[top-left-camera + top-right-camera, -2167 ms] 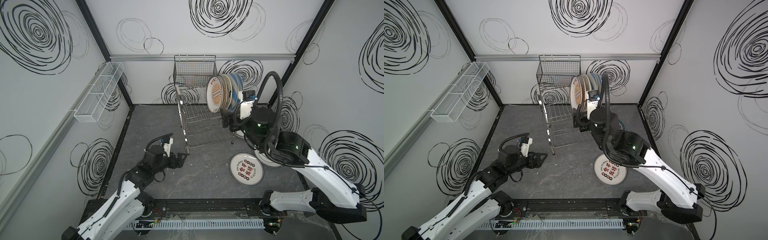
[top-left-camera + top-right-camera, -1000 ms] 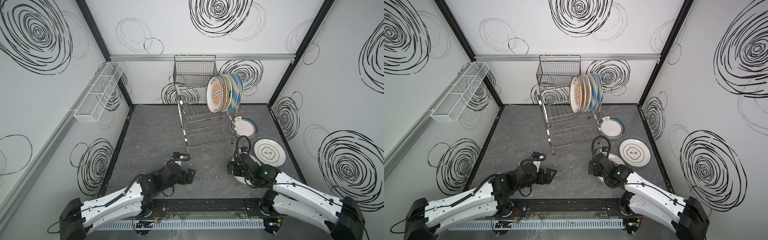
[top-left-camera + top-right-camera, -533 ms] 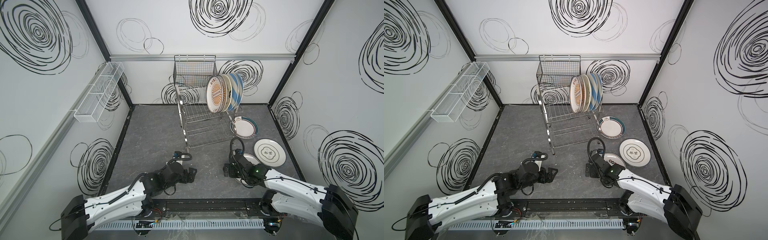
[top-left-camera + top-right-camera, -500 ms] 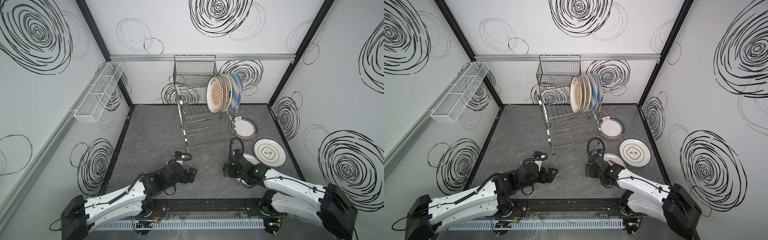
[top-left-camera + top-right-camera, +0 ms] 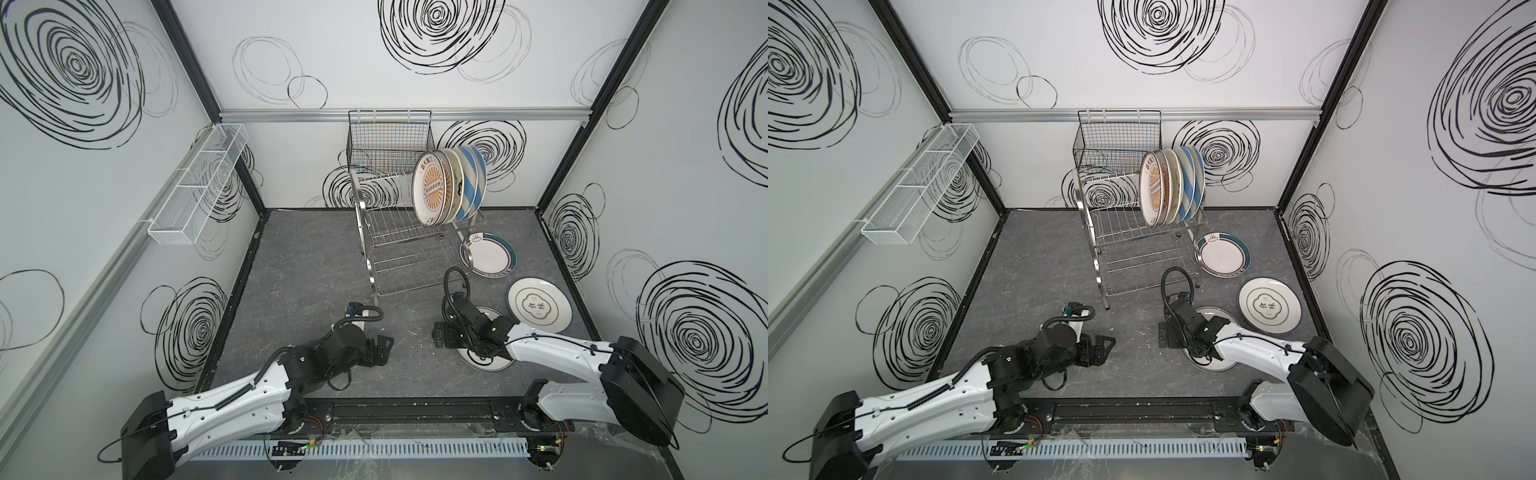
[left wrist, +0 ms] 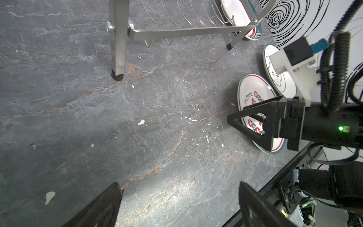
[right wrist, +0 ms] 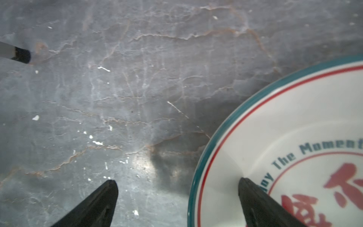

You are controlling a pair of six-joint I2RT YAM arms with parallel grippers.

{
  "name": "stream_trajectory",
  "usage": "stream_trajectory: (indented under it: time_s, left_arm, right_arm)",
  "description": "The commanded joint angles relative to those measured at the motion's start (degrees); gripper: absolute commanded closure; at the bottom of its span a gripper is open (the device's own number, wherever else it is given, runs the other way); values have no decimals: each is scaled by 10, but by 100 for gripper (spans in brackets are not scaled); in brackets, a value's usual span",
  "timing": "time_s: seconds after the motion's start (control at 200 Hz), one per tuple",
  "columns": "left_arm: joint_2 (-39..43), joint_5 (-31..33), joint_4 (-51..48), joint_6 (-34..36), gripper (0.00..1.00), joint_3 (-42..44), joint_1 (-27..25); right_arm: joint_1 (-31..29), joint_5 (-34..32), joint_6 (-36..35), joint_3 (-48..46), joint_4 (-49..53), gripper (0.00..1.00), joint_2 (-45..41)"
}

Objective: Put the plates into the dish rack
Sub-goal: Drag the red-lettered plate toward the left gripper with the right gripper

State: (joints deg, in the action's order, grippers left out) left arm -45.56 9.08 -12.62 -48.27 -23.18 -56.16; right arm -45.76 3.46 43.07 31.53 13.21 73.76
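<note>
Top views both show 8 plates [image 5: 451, 189] in all: 5 in the dish rack [image 5: 388, 226] and 3 lying flat on the dark stone-look table [image 5: 311, 257]. The rack is 1 shiny steel wire frame with 2 tiers. Its 5 plates stand on edge, packed close, at the right end of the upper tier. An orange sunburst plate [image 5: 432, 189] shows its face at the left end of the row and a blue-white striped plate [image 5: 471, 183] stands at the right end; the faces between are mostly hidden. On the table, a teal-rimmed plate [image 5: 488, 259] lies at the rack's right legs, which cross its edge in these views. A whitish plate with a dark emblem [image 5: 539, 309] lies nearer the right wall, and a red-lettered plate [image 7: 294, 137] with a teal and red rim lies nearest the front, partly under the right arm. 1 black wire-mesh basket [image 5: 388, 141] hangs on the back wall behind the rack, and 1 white mesh tray [image 5: 199, 187] hangs on the left wall. There are 2 grippers. The right gripper [image 7: 176, 180] sits low with its jaws wide apart across the red-lettered plate's rim, 1 finger over the plate's inside and 1 over bare table; whether either touches cannot be told. The left gripper [image 6: 179, 184] hangs over bare table, left of the right gripper and apart from it, jaws apart and holding nothing.
</note>
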Motion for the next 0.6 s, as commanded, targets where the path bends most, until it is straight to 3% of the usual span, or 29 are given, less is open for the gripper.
stream_trajectory:
  time_s: [0.0, 0.17, 0.45, 0.595]
  left_arm:
    - [11, 14, -5, 5, 4, -6, -2]
    - [23, 19, -11, 3, 4, -2, -3]
    - [20, 19, -12, 5, 4, -3, 0]
    - [29, 26, -24, 3, 4, -3, 0]
  right_arm:
    - [-16, 63, 2, 9, -37, 0, 19]
    - [-46, 94, 22, 17, -109, 0, 45]
    - [-131, 109, 33, 114, -161, 0, 172]
    - [-151, 92, 34, 146, -166, 0, 167]
